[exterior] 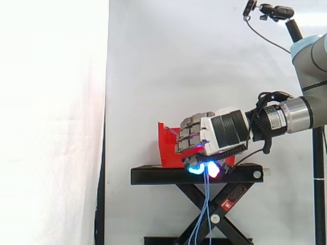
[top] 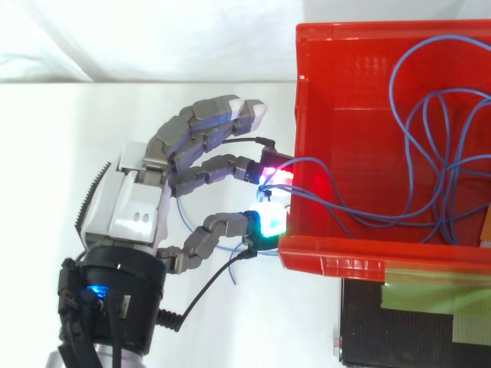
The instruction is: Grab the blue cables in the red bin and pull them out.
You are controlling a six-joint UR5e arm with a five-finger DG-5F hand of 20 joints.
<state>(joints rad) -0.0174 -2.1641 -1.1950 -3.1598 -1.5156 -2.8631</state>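
**White curtain (exterior: pixel 153 61) behind; hand (top: pixel 142 207) pinching blue cables (top: pixel 360 217) at the red bin (top: pixel 383 31)**

Seen from above, the hand lies left of the red bin, with its fingers curled toward the bin's left wall. Two glowing fingertips (top: pixel 268 222), one magenta and one cyan-green, close together on the blue cables just outside that wall, near the bin's corner. From there the cables cross over the wall and spread in loose loops over the bin's floor, toward its right side. From the side, the bin stands on a black stand (exterior: pixel 153 176). The hand covers much of the bin's front, and blue strands hang from the fingertips down below the bin, in front of the stand's crossed legs.
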